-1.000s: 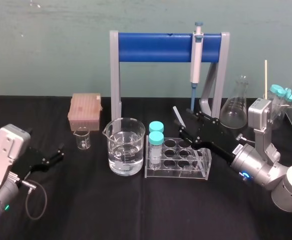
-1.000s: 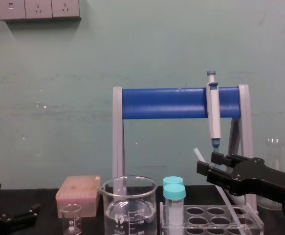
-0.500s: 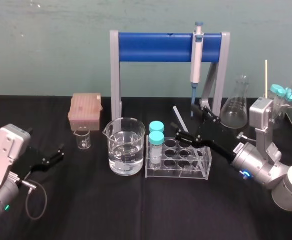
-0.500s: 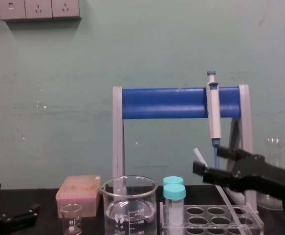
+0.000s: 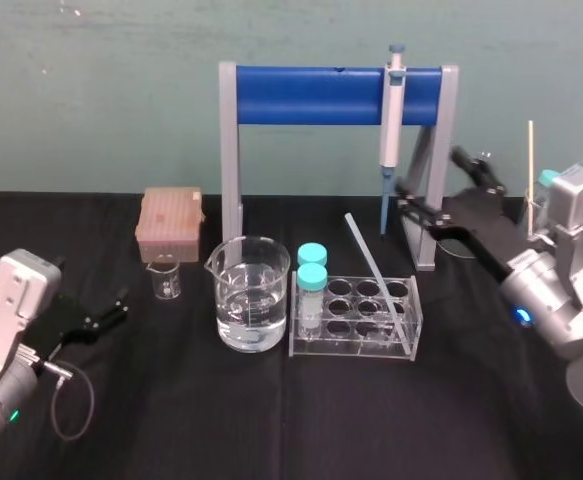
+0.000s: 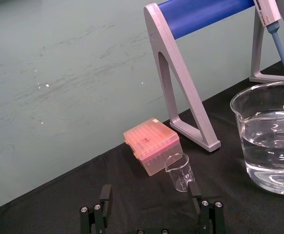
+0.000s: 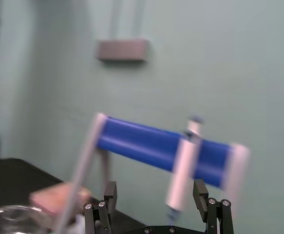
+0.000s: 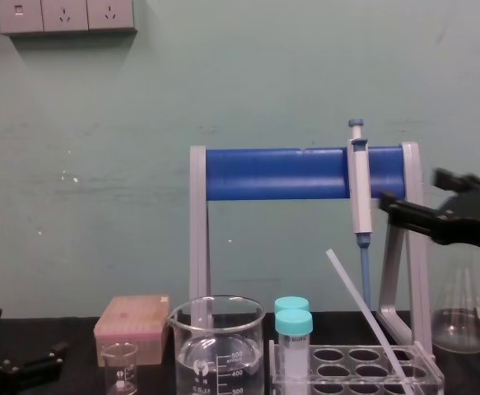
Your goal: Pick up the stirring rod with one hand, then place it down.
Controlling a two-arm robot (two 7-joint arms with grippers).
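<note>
Two arms are in my feeds. The right gripper (image 5: pixel 428 170) hangs in the air over the right rear part of the black cloth-covered table (image 5: pixel 271 420), level with the right grey leg of the blue-barred pipette stand (image 5: pixel 311 95). Its claw is spread wide with nothing between the fingers, which the right wrist view confirms (image 7: pixel 154 187). In the chest view I see it high up, beside the stand's right leg (image 8: pixel 409 188).

The long, thin, translucent whitish glass stirring rod (image 5: pixel 376 270) is not held. It leans in the clear acrylic test-tube rack (image 5: pixel 356 335) near the middle of the table, with its lower end down in a well at the rack's right end. Its free top slants up toward the left and the back edge. From the chest camera it shows as a slanted line (image 8: pixel 363 317) below the white-and-blue pipette (image 5: pixel 391 110) hanging on the stand. The rod and the right gripper are well apart.

Two teal-capped tubes (image 5: pixel 312 270) stand at the rack's left end, just beside a large glass beaker of water (image 5: pixel 251 295). A small empty glass beaker (image 5: pixel 166 277) and a pink tip box (image 5: pixel 170 222) sit farther toward the left edge.

The left gripper (image 5: pixel 119 305) sits low by the table's left edge, its claw apart and empty (image 6: pixel 150 192).
</note>
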